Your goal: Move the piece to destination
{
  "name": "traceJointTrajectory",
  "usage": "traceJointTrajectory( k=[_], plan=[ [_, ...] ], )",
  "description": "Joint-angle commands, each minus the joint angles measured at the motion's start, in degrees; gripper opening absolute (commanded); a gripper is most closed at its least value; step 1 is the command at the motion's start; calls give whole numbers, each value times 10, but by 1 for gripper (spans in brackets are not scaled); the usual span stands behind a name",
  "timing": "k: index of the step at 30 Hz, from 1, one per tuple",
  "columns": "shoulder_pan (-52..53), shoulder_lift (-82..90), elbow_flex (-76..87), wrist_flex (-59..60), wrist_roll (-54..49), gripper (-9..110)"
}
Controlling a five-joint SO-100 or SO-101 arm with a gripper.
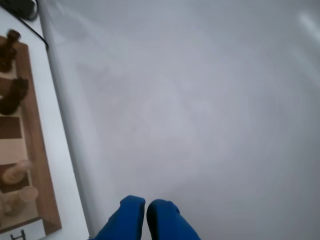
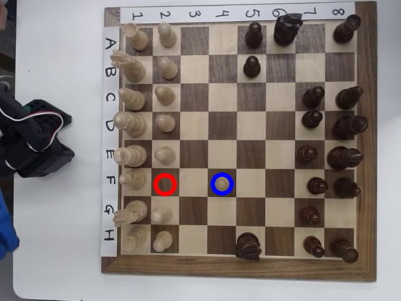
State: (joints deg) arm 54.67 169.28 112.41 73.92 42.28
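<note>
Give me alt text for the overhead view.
A pale pawn stands inside the blue ring on a wooden chessboard; the red-ringed square is empty. Pale pieces line the left columns, dark ones the right, and the robot arm rests off the board's left edge.

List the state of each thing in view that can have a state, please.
Claw: shut, holds nothing, off the board over the white table.
Pawn: upright, inside the blue ring.
Red ring: its square is bare.
Pale pieces: upright in the two left columns of the overhead view.
Dark pieces: mostly at the right side; one stands on the bottom row near the middle.
</note>
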Motion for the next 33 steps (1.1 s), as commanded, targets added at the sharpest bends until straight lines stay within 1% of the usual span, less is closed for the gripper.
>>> traceJointTrajectory(
  k=[1, 6, 10, 16, 22, 33],
  plan=[
    [117, 67, 163, -142, -90, 0],
    [113, 8, 174, -183, -93, 0],
    [118, -4, 229, -276, -98, 0],
    [145, -11, 301, -372, -110, 0],
    [173, -1, 354, -410, -123, 0],
    [229, 59, 444, -414, -161, 0]
  ],
)
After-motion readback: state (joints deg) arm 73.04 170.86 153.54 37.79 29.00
